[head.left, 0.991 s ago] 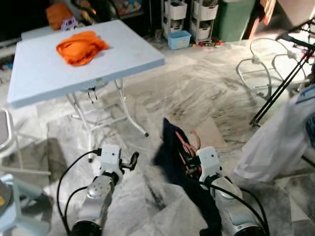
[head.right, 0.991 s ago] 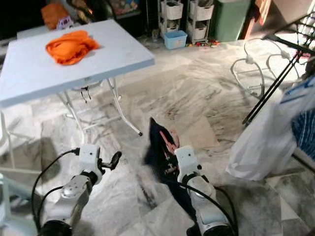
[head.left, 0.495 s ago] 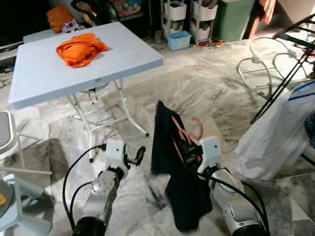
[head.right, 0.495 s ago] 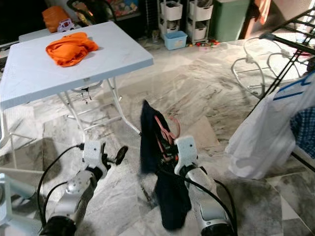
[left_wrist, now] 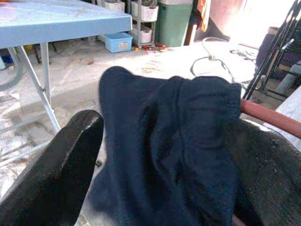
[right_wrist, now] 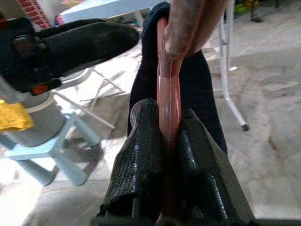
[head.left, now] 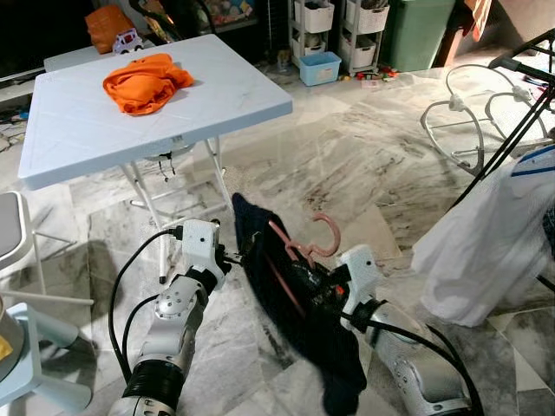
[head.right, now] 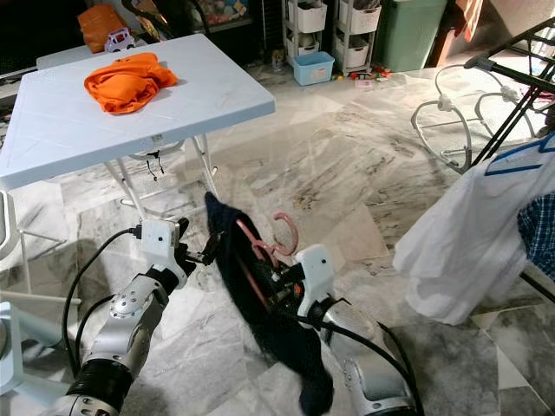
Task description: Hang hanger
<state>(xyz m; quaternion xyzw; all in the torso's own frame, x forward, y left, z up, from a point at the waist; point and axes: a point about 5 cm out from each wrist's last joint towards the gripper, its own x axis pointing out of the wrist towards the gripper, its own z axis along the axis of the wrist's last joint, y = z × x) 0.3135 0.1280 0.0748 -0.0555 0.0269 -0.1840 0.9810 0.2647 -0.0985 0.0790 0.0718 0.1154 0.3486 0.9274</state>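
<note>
Transport looks like the step in hand: right gripper (right_wrist: 164, 141) has its jaws clamped on the pink hanger (head.left: 305, 247), draped with a dark navy garment (head.left: 290, 299), low above the floor. Left gripper (left_wrist: 155, 155) straddles the cloth, jaws spread. Next comes carrying it to the drying rack (head.left: 520, 104).

a: floor (head.left: 364, 156) looks like polished marble, grey-veined and glossy. folding table (head.left: 78, 139) has a matt pale blue plastic top on thin white metal legs.

b: yeah, and the pink hanger (head.left: 321, 243) is smooth plastic with a slight sheen. dark navy garment (left_wrist: 169, 150) on it is soft matt cloth, bit fuzzy. right gripper (right_wrist: 162, 155) fingers are black and rough-textured, rubbery looking. orange cloth (head.left: 143, 82) is matt too.
</note>
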